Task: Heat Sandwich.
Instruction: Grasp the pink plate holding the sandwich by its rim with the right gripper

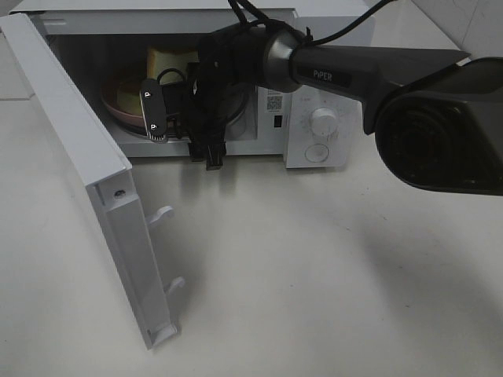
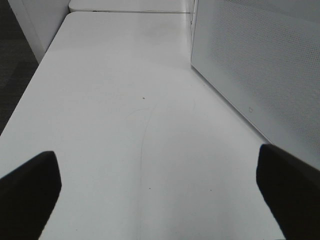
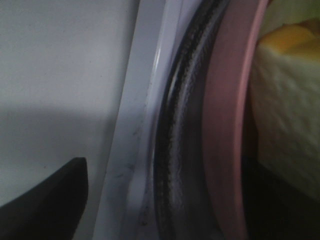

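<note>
The sandwich (image 1: 169,60) lies on a round pink plate (image 1: 118,107) inside the open microwave (image 1: 271,145). My right gripper (image 1: 181,129) reaches into the microwave's opening, just in front of the plate, with its jaws apart and the plate's rim between them. In the right wrist view the plate's pink rim (image 3: 227,125) and the white bread with yellow filling (image 3: 282,115) fill the right side. One dark finger (image 3: 45,200) stands well apart from the rim. My left gripper (image 2: 160,195) is open and empty over the bare table; it is out of the high view.
The microwave door (image 1: 78,157) stands swung out to the left, with latch hooks on its edge. The control panel with a round knob (image 1: 324,122) is right of the cavity. A dark turntable ring (image 3: 175,150) lies under the plate. A white perforated wall (image 2: 255,65) stands beside my left gripper.
</note>
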### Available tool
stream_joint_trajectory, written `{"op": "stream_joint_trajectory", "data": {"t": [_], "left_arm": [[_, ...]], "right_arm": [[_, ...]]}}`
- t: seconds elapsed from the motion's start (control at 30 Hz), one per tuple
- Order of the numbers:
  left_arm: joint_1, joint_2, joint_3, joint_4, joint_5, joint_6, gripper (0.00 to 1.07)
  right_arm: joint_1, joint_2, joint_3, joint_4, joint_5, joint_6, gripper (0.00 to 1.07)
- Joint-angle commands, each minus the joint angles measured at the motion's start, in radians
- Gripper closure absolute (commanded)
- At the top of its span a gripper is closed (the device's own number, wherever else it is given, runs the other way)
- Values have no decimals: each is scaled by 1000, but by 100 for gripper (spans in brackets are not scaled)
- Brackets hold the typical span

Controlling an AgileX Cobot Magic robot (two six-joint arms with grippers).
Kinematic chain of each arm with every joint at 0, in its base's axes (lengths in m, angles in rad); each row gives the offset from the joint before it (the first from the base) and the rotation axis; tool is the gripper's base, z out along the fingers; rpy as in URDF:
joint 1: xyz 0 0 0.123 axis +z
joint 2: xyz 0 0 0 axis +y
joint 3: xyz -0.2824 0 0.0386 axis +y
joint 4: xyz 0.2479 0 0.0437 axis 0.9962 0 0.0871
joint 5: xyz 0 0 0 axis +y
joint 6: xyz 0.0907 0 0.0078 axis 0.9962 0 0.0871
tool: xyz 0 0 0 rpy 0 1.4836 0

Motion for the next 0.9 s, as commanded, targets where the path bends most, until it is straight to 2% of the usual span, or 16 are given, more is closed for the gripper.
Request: {"op": "stream_joint_trajectory", "data": {"t": [0.03,0.1,0.2,0.23,0.27,0.37,0.4,0.43,0.63,0.9], "left_arm": [[3,-16,2,-2,-9,0,7],[3,-16,2,-2,-9,0,7],[3,-16,2,-2,-9,0,7],[3,-16,2,-2,-9,0,7],[3,-16,2,-2,-9,0,7],[3,-16,2,-2,-9,0,7],[3,-16,2,-2,-9,0,7],[3,-16,2,-2,-9,0,7],[3,-16,2,-2,-9,0,7],[3,-16,2,-2,-9,0,7]], "right_arm": [[4,3,-4,10,11,-1,40],[4,3,-4,6,11,-4,44],[4,3,-4,5,10,-11,64],[4,3,-4,8,17,-11,79],[4,3,-4,8,17,-11,79],[4,2,-4,17,23,-10,99],[4,2,-4,17,23,-10,99],[4,0,-4,19,26,-10,107],[12,-26,11,19,46,-19,107],[13,-102,116,19,46,-101,107]]}}
